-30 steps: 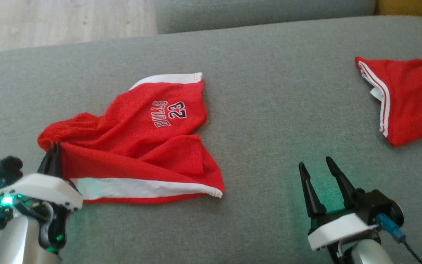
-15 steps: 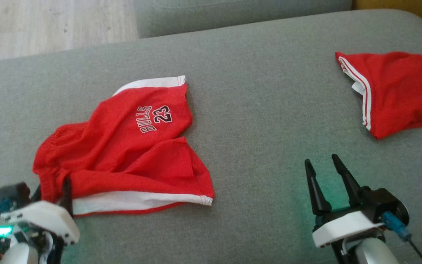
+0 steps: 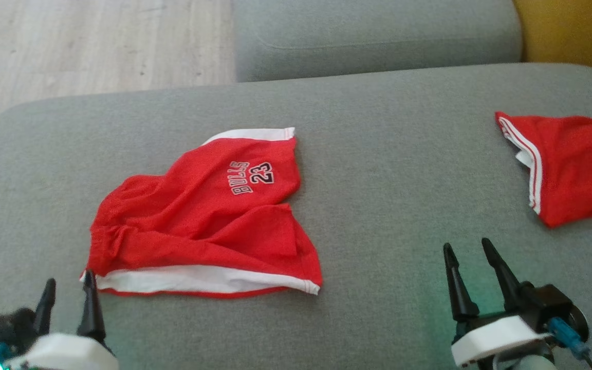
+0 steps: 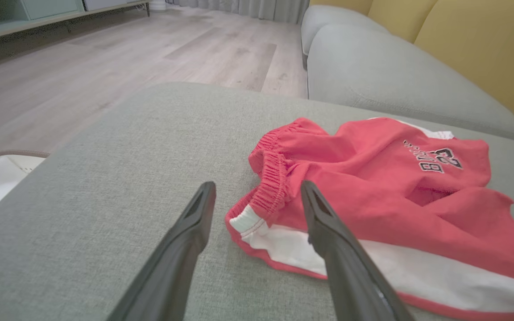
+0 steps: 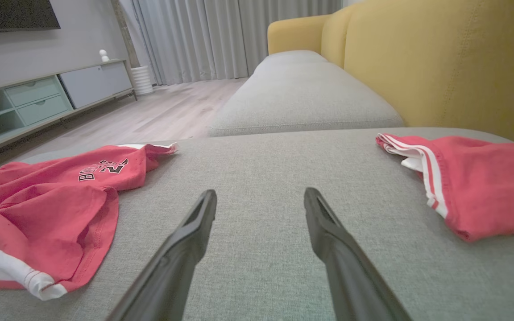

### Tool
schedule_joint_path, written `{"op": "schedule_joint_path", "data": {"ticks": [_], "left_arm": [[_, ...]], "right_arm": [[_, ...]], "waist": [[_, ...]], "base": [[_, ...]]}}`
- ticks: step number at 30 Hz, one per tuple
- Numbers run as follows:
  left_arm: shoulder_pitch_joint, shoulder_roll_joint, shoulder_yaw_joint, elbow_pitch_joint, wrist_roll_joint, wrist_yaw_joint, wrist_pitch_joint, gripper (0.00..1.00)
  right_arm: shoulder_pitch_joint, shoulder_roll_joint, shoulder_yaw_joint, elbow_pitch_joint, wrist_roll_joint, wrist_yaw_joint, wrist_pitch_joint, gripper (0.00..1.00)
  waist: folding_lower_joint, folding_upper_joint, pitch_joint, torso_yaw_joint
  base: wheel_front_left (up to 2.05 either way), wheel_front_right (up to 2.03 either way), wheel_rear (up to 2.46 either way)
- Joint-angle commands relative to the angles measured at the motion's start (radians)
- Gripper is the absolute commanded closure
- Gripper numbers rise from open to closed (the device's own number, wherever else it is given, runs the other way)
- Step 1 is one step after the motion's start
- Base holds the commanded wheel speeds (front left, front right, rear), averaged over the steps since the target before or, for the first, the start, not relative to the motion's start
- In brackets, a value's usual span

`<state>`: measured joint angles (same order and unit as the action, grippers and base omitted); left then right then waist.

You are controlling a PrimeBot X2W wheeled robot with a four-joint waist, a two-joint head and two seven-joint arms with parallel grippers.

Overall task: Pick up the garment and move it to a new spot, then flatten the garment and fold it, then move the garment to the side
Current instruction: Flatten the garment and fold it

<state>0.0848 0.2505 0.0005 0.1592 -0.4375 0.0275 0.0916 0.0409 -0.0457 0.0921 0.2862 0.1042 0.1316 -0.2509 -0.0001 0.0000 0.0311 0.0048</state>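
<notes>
In the head view you see the red shorts (image 3: 198,221) lying crumpled on the grey sofa cushion (image 3: 378,180), left of the middle. The print "BULLS 23" faces up and a white band runs along the near edge. Your left pincer (image 3: 70,280) stands at the lower left with its two fingers spread. Its tips are just beside the near-left corner of the shorts and hold nothing. Your right pincer (image 3: 466,244) is at the lower right, also spread, over bare cushion and well apart from the shorts. A second red garment (image 3: 573,164) with white stripes lies at the right edge of the cushion.

In the left wrist view the left pincer (image 4: 258,185) is wide apart. The gathered waistband corner of the red shorts (image 4: 373,200) appears between the two fingertips. You cannot tell if a finger touches the cloth.

In the right wrist view the right pincer (image 5: 260,191) is spread above the bare cushion and holds nothing. The red shorts (image 5: 51,200) lie to its left and the second red garment (image 5: 484,187) to its right, beside the yellow backrest (image 5: 440,67).
</notes>
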Motion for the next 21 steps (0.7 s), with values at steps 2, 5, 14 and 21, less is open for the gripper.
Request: {"op": "schedule_joint_path", "data": {"ticks": [2, 5, 14, 21], "left_arm": [[0.007, -0.006, 0.021, -0.059, 0.029, 0.001, -0.084, 0.00], [0.030, -0.018, 0.006, -0.060, 0.054, 0.001, -0.150, 0.00], [0.072, -0.104, -0.034, 0.023, 0.158, -0.015, -0.352, 0.00], [0.111, -0.159, 0.035, 0.007, 0.231, -0.070, -0.353, 0.00]], "right_arm": [[-0.004, -0.004, 0.002, -0.043, -0.007, -0.001, -0.011, 0.00], [0.004, -0.004, -0.018, -0.047, -0.009, -0.001, -0.011, 0.00], [0.043, -0.004, -0.093, -0.073, -0.014, -0.001, -0.011, 0.00], [0.065, -0.004, -0.076, -0.040, -0.004, -0.001, -0.011, 0.00]], "waist": [[0.0001, 0.0000, -0.020, 0.028], [0.0001, 0.0000, -0.031, 0.041], [0.0001, 0.0000, -0.067, 0.090], [0.0001, 0.0000, -0.076, 0.106]], "base": [[0.00, 0.00, 0.00], [0.00, 0.00, 0.00], [0.00, 0.00, 0.00], [0.00, 0.00, 0.00]]}}
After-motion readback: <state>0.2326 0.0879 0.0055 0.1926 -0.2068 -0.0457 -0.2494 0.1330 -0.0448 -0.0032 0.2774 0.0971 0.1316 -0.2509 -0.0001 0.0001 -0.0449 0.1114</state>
